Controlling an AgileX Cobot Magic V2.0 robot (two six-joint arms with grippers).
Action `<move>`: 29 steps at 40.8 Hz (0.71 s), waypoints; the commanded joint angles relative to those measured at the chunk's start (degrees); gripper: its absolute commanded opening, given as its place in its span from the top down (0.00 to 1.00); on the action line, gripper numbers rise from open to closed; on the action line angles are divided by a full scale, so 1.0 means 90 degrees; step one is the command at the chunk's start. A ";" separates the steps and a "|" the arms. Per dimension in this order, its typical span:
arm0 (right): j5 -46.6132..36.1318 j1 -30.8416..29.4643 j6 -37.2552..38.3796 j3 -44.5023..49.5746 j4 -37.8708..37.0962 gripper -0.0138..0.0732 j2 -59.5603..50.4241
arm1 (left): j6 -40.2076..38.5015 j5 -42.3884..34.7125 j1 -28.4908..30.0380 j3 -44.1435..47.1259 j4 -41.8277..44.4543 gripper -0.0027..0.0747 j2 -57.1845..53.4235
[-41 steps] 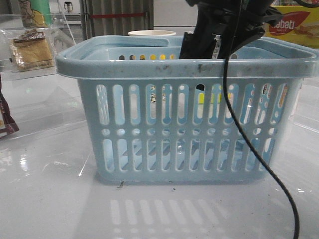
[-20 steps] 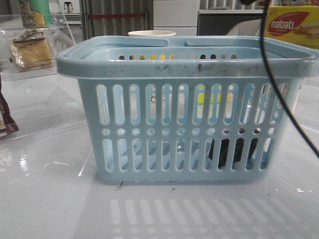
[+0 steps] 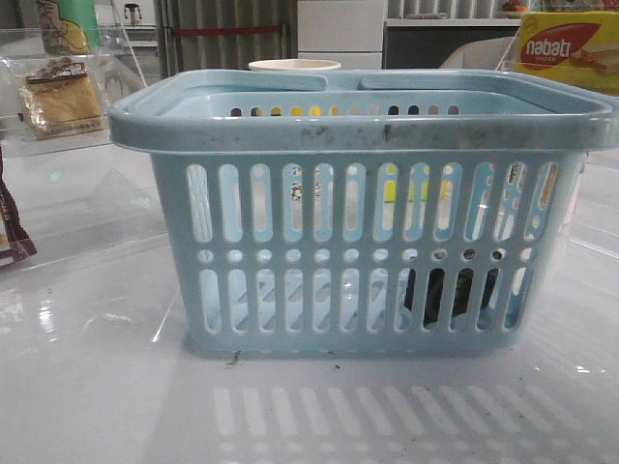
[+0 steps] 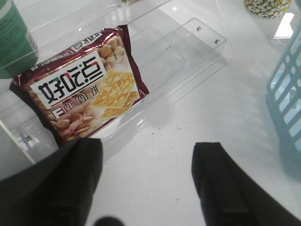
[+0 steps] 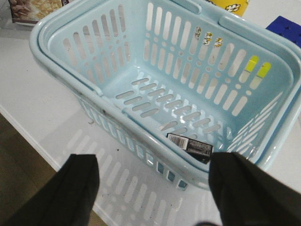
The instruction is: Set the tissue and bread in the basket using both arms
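Observation:
The light-blue basket (image 3: 368, 130) fills the middle of the front view. The tissue (image 3: 450, 295), a small dark pack, lies on its floor at the right end, showing through the slots. From above, the tissue (image 5: 190, 147) rests against the basket's near wall (image 5: 141, 136). My right gripper (image 5: 155, 160) hangs open above that wall, holding nothing. The bread (image 3: 63, 101) stands in clear wrap at the back left. My left gripper (image 4: 148, 146) is open over bare table, beside the basket's side (image 4: 287, 94). Neither gripper shows in the front view.
A dark brown-red snack packet (image 4: 84, 84) lies in a clear acrylic tray (image 4: 188, 52) just ahead of the left gripper. A green can (image 4: 14, 42) stands beside it. A yellow-and-red nabati box (image 3: 566, 53) sits at the back right, a pale cup (image 3: 295, 65) behind the basket.
The right arm and its cable have lifted out of the front view. The tissue it carried over the rim now lies on the basket floor.

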 commanded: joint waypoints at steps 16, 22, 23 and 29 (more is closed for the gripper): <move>-0.0406 0.0008 -0.0065 -0.0128 0.0083 0.16 -0.0118 | -0.0028 -0.0791 -0.0003 -0.2352 -0.0238 0.24 0.2407; -0.0406 0.0008 -0.0065 -0.0128 0.0083 0.16 -0.0118 | -0.0028 -0.0687 0.0178 -0.3249 -0.0273 0.24 0.3344; -0.0406 0.0008 -0.0065 -0.0128 0.0083 0.16 -0.0118 | -0.0028 -0.0654 0.0212 -0.3432 -0.0284 0.24 0.3511; -0.0406 0.0008 -0.0065 -0.0128 0.0083 0.16 -0.0118 | -0.0028 -0.0543 0.0402 -0.4323 -0.0670 0.24 0.4264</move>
